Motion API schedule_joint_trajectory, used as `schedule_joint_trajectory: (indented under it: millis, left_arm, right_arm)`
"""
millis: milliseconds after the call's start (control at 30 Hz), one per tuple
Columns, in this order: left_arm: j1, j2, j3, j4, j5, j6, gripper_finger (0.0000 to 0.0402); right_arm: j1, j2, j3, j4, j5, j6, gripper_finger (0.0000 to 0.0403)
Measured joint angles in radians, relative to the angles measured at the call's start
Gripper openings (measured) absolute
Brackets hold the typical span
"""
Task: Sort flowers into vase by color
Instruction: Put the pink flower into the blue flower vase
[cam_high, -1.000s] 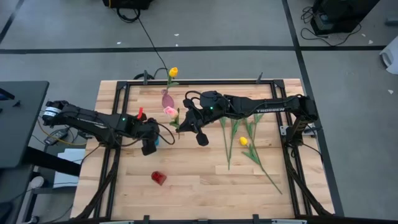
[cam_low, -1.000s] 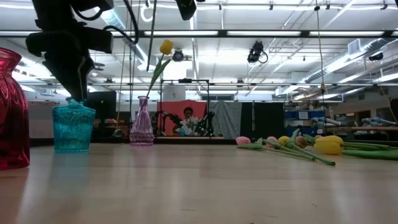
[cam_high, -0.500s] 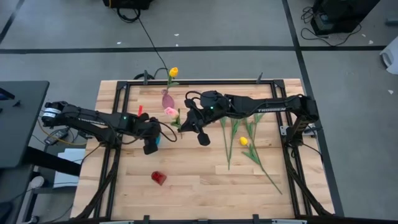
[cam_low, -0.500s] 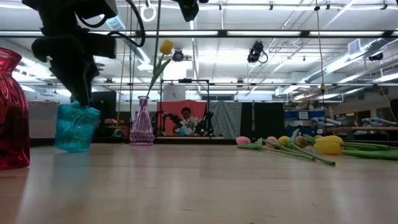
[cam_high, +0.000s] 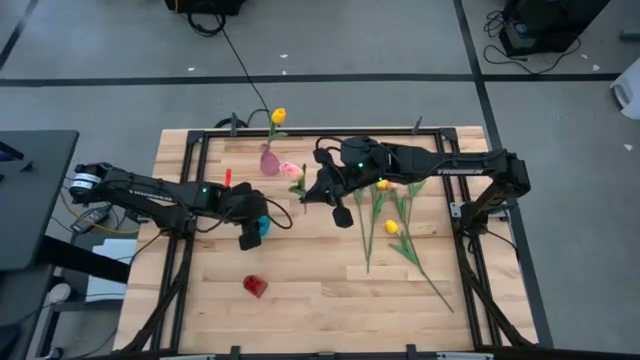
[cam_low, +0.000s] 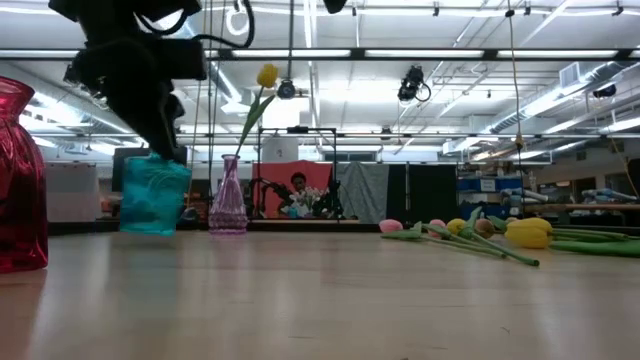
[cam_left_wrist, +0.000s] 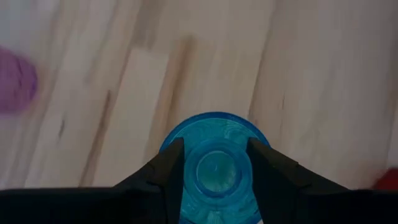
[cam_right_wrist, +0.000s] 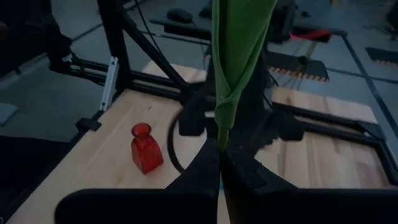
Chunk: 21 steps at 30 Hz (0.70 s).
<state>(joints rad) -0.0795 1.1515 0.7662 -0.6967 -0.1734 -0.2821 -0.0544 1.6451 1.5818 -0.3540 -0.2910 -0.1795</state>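
Observation:
My left gripper (cam_high: 250, 228) is shut on the blue glass vase (cam_low: 155, 195), left of the table's middle. My right gripper (cam_high: 308, 193) is shut on a pink tulip whose head (cam_high: 291, 170) sits beside the purple vase (cam_high: 268, 160). That slim purple vase (cam_low: 228, 205) stands on its base near the far edge, with a yellow tulip (cam_low: 267, 75) in its neck. The red vase (cam_high: 256, 286) stands toward the near edge. Several more tulips (cam_high: 390, 215) lie flat on the table's right half. My left gripper holds the blue vase by its neck (cam_left_wrist: 216, 163), pinched between the two fingers (cam_left_wrist: 166, 169), coming from above and pointing down. The vase hangs below the fingers, tilted, its base clear of the table. My right gripper pinches the pink tulip's green stem (cam_right_wrist: 220, 134) between its shut fingers (cam_right_wrist: 205, 165), just below a folded leaf (cam_right_wrist: 239, 50). The flower is lifted clear of the table, and its head points toward the table's left.
A black frame rail (cam_high: 330, 131) runs along the far edge and down both sides of the wooden table. A red clip-like piece (cam_high: 226, 178) lies near the left arm. Bare wood (cam_high: 330, 290) spreads across the near half, apart from the red vase.
My left gripper has lifted the blue vase off the table and carried it toward the table's right, and the vase now hangs tilted. My right gripper has moved toward the table's right with the pink tulip, still held.

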Motion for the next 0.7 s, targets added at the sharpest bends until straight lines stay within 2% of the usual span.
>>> schedule_joint_trajectory:
  millis: [200,467,700]
  left_arm:
    - [0.009,0.029,0.002,0.206,-0.016,0.077,0.0156]
    - [0.048,0.19,0.002,0.467,0.017,0.158,0.0156]
    - [0.082,0.289,0.071,0.506,0.063,0.178,0.0156]
  right_arm:
    - [-0.002,-0.024,0.0,-0.073,0.038,-0.001,0.0016]
    - [-0.014,-0.026,0.0,-0.145,0.032,-0.004,0.0016]
    - [-0.014,-0.028,-0.032,-0.133,0.035,-0.004,0.0016]
